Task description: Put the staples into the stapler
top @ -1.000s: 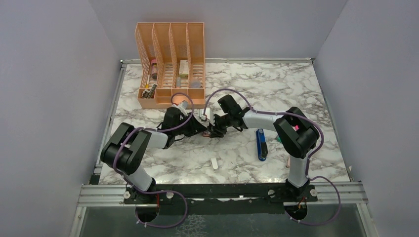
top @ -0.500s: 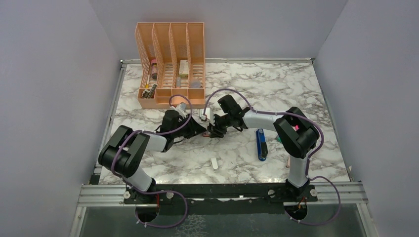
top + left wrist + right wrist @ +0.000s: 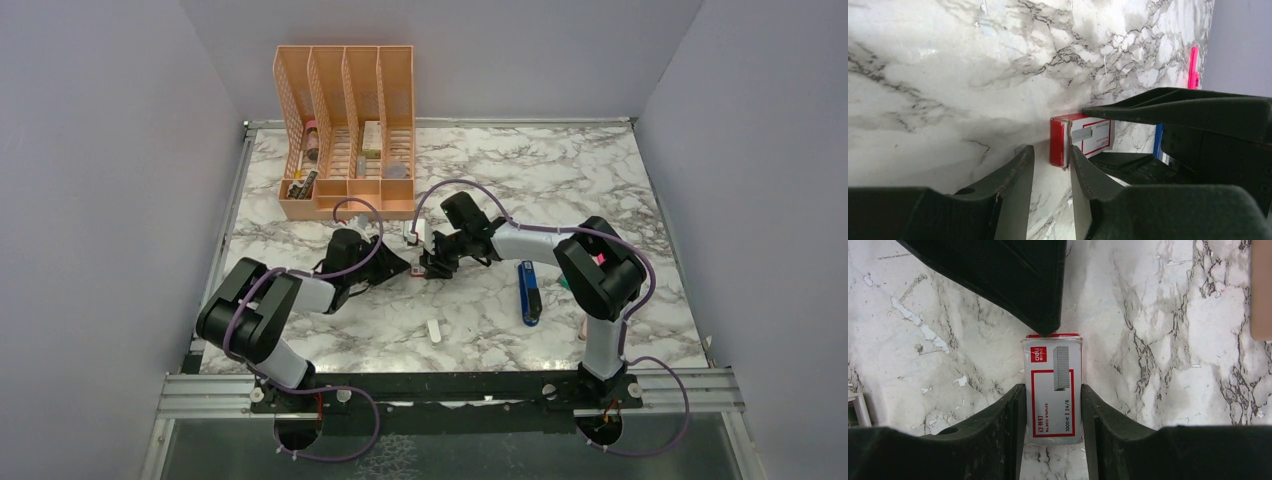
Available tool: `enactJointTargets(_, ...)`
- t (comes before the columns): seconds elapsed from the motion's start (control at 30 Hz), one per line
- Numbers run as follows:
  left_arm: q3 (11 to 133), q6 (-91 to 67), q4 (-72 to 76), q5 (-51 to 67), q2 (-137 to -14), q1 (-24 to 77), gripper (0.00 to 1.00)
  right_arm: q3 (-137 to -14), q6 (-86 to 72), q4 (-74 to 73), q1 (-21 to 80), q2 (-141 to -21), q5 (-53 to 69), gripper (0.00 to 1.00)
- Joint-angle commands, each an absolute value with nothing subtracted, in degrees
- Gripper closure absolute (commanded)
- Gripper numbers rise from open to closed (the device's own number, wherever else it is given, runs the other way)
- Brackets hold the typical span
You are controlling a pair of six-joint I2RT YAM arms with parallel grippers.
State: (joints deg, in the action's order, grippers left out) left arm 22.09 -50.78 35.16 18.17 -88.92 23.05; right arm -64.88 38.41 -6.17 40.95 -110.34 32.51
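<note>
The staples [image 3: 1053, 390], a small red box with a white label, lie flat on the marble. My right gripper [image 3: 1053, 388] is shut on the box's long sides. My left gripper [image 3: 1052, 156] is open, and the box's red end [image 3: 1058, 141] sits just past its fingertips, close to one of them. In the top view the left gripper [image 3: 403, 265] and the right gripper [image 3: 429, 267] meet nose to nose at mid-table, the box's end showing between them. The blue stapler [image 3: 528, 292] lies closed to the right of them, apart from both grippers.
A peach desk organiser [image 3: 345, 130] with small items stands at the back left. A small white piece [image 3: 433, 330] lies near the front. A pink highlighter [image 3: 1193, 67] lies by the right wall. A pinkish object [image 3: 1261, 290] is at the right edge of the right wrist view.
My left arm has drawn back to the left and its gripper has widened a little, leaving the box's end. The right gripper stays on the box.
</note>
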Motion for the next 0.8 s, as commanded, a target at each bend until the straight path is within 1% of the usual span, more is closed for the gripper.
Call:
enactJointTargets(0.0, 24.4, -49.7, 35.9, 20.6, -90.9, 23.6, 0.68, -65.7, 38.4, -8.8, 41.5, -110.9, 31.5, 0.54)
enactJointTargets(0.3, 25.6, -48.7, 37.4, 24.0, -91.8, 24.5, 0.70, -65.7, 37.9, -8.0, 41.9, -111.2, 31.6, 0.55)
enactJointTargets(0.77, 26.4, -49.1, 39.2, 25.4, -94.7, 26.0, 0.71, -66.7, 37.8, -7.0, 42.5, -111.7, 33.0, 0.55)
